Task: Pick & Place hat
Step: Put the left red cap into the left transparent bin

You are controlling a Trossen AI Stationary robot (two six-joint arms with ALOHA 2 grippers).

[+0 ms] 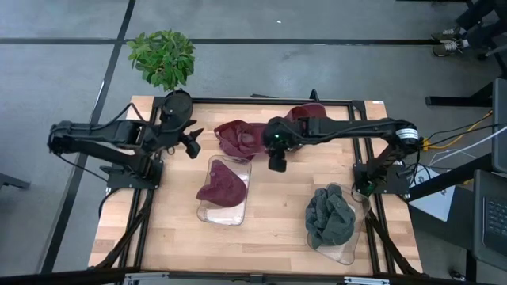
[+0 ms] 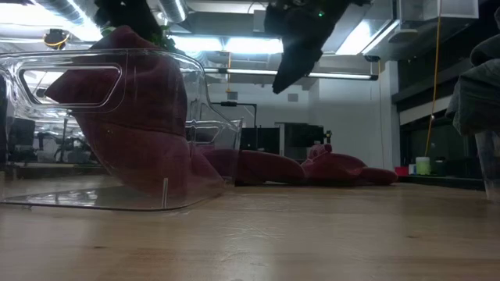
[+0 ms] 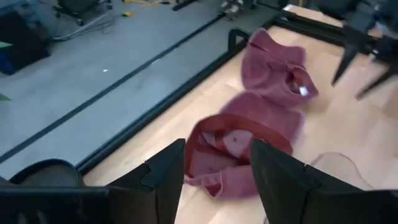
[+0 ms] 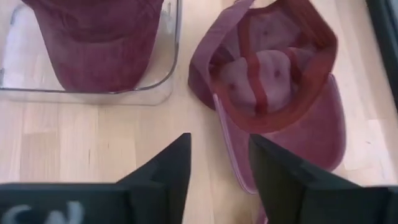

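Maroon hat (image 1: 240,138) is lying upturned near the table's (image 1: 269,229) far edge, beside the clear bin (image 1: 224,212). The right gripper (image 1: 276,165) is hovering above it, fingers spread and empty; the left gripper (image 1: 192,144) is waiting spread nearby. Pinching only the floppy brim risks slippage.

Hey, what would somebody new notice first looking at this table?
Probably the maroon hats lying loose at the table's far edge, between the open left gripper and open right gripper. Next, two clear bins: the middle bin holds another maroon hat, the right bin a grey hat.
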